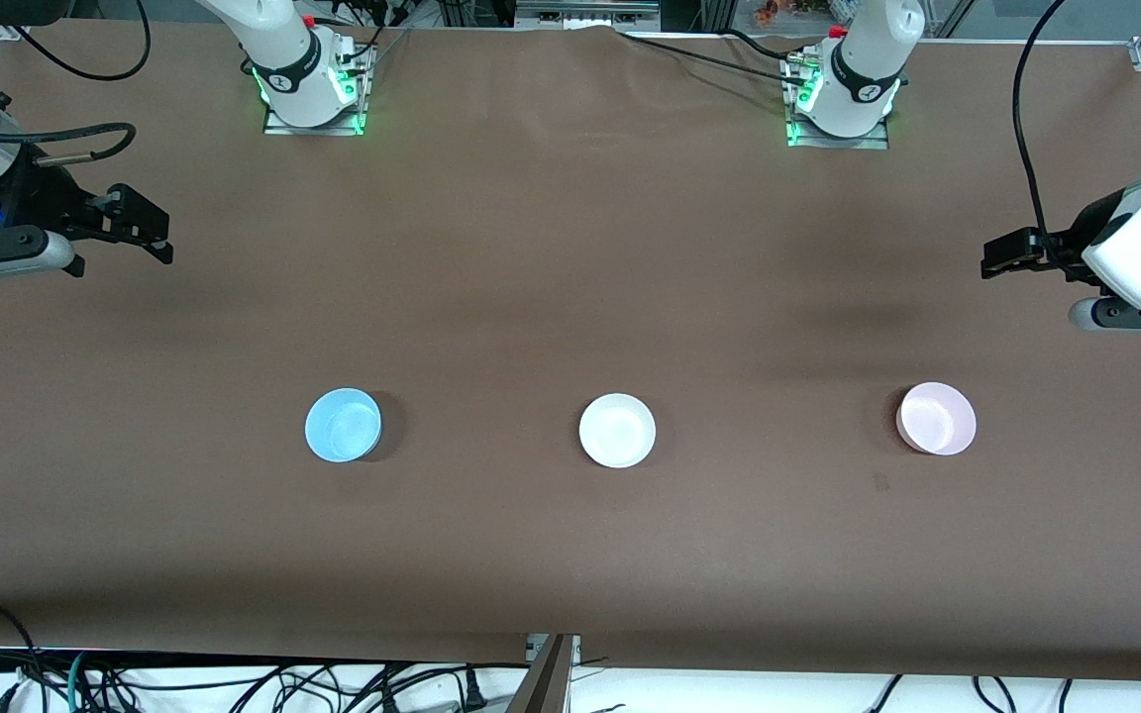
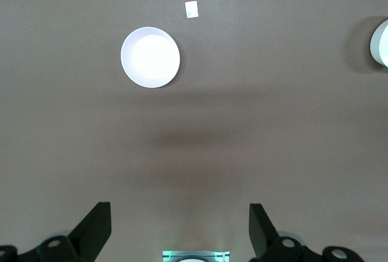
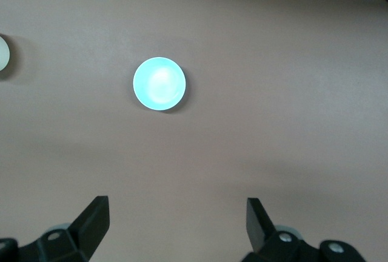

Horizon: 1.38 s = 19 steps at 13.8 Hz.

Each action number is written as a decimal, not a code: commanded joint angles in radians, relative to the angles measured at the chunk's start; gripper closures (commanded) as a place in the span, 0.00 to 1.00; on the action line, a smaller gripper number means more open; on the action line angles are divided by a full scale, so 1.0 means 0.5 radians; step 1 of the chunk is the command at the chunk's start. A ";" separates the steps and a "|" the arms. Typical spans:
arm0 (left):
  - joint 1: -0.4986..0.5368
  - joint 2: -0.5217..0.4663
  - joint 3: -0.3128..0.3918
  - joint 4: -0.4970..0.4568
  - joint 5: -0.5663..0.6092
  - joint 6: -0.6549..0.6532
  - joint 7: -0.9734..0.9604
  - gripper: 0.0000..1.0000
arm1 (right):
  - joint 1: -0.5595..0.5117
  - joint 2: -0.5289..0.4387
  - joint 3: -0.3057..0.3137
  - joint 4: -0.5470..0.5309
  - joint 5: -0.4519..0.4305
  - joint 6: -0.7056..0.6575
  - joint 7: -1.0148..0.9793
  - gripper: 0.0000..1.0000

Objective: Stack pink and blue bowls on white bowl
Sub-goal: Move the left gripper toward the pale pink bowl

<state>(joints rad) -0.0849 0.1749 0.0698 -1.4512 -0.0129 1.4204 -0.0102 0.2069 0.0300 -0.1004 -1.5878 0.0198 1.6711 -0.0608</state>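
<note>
- White bowl (image 1: 617, 430) sits alone on the brown bench (image 1: 570, 248), the right way up and with nothing in it. It is the one the other two must go on.
- Blue bowl (image 1: 343, 424) sits well apart from the white bowl, toward the right arm's end of the bench.
- Pink bowl (image 1: 937, 418) sits well apart from the white bowl too, toward the left arm's end. All three lie in one row, about as near to the front camera as each other.
- Right end effector (image 1: 150, 233) hangs high over the bench edge at its own end, well apart from the white bowl. In the right wrist view its fingers (image 3: 94, 219) are wide apart and hold nothing.
- Left end effector (image 1: 1001, 259) hangs high at its own end, above the bench near the pink bowl. Its fingers (image 2: 97, 225) are wide apart and hold nothing.
- No stacking is done yet, I think. The first step looks like fetching one coloured bowl.
- To do it well, come straight down on a bowl's rim, one finger inside and one outside, and pinch softly.
- Lift it high enough to pass over the white bowl's rim, line it up in the middle, then let go low so it does not bounce.
- Move one arm at a time near the white bowl, so the arms do not bump.
- Brown cloth covers the bench, flat and a bit wrinkly. Wires (image 1: 234, 688) lie off the bench edge nearest the front camera.
</note>
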 commanded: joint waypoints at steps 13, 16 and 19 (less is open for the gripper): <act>0.243 0.383 0.017 -0.052 0.041 0.340 0.063 0.00 | -0.036 0.026 0.069 0.031 -0.089 0.029 0.002 0.00; 0.399 0.600 0.014 -0.070 0.014 0.591 0.302 0.00 | -0.037 0.066 0.072 0.031 -0.082 0.106 -0.001 0.00; 0.437 0.748 0.014 -0.159 -0.023 0.880 0.480 0.00 | -0.043 0.066 0.072 0.031 -0.076 0.128 -0.004 0.00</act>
<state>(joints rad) 0.1230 0.5196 0.0840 -1.5095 -0.0139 1.7982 0.1695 0.1978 0.0656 -0.0710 -1.5815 -0.0196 1.7296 -0.0608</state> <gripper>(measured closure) 0.000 0.000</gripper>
